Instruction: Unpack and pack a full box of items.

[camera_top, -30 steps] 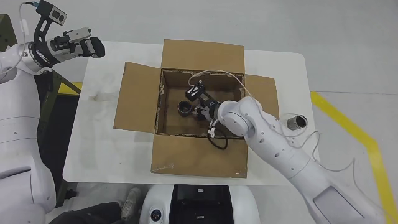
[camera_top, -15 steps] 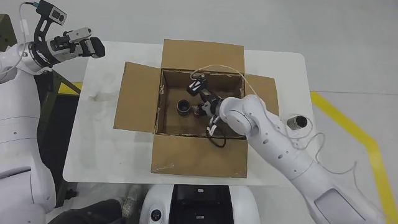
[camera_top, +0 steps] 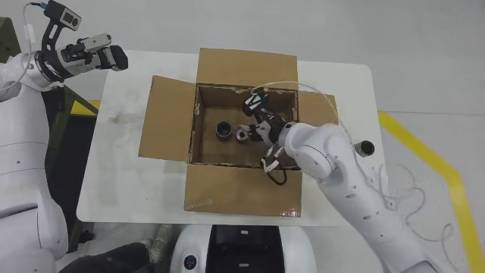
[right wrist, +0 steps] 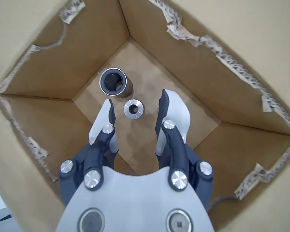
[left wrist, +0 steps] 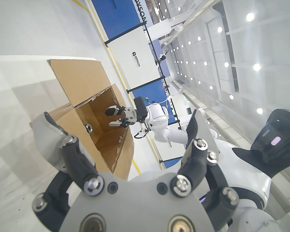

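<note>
An open cardboard box (camera_top: 170, 118) stands mid-table. On its floor stand a dark hollow cylinder (camera_top: 224, 130) (right wrist: 113, 84) and, beside it, a small silver bushing (camera_top: 242, 134) (right wrist: 133, 109). My right gripper (camera_top: 258, 127) (right wrist: 137, 100) hangs open inside the box above the bushing, one finger on each side of it and apart from it, holding nothing. My left gripper (camera_top: 114, 54) (left wrist: 120, 119) is open and empty, raised beyond the table's far left corner. Its wrist view looks across at the box (left wrist: 87, 85) and the right gripper (left wrist: 114, 117).
Another metal cylinder (camera_top: 366, 149) lies on the white table (camera_top: 129, 167) near its right edge. The box's four flaps (camera_top: 246, 67) are folded outwards and have torn edges. A loose cable (camera_top: 303, 91) arcs over the box from the right arm.
My right gripper has drawn back from the dark cylinder towards the box's right side and risen a little, uncovering the silver bushing. The left arm has kept still.
</note>
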